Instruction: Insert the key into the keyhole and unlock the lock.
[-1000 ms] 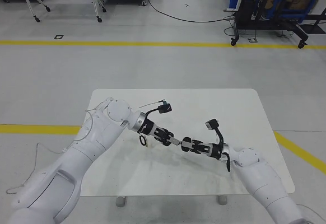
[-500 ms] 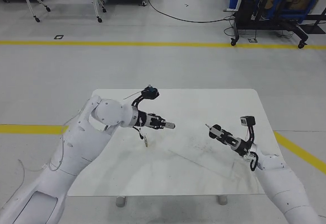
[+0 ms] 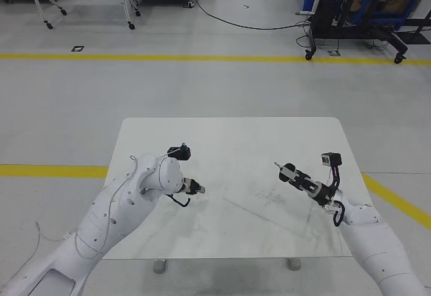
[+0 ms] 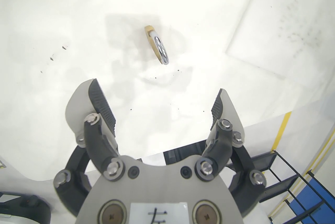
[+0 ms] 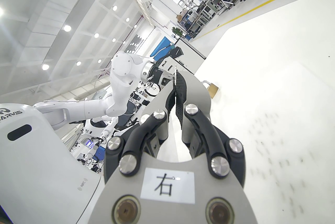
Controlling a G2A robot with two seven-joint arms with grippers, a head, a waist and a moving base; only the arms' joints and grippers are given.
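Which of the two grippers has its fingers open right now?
The left gripper, facing the brass padlock; the right gripper is shut on the thin metal key.

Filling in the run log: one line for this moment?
left hand open near padlock | padlock on table | right hand shut

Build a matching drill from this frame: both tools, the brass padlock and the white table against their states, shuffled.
Things
1. left tool
2. right tool
3. brass padlock with silver shackle
4. white rectangular table

States
A. shut on the small metal key
B. resting on the table, held by neither tool
C. open and empty
D. carries grey scuff marks

Pairs: 1-C, 2-A, 3-B, 4-D
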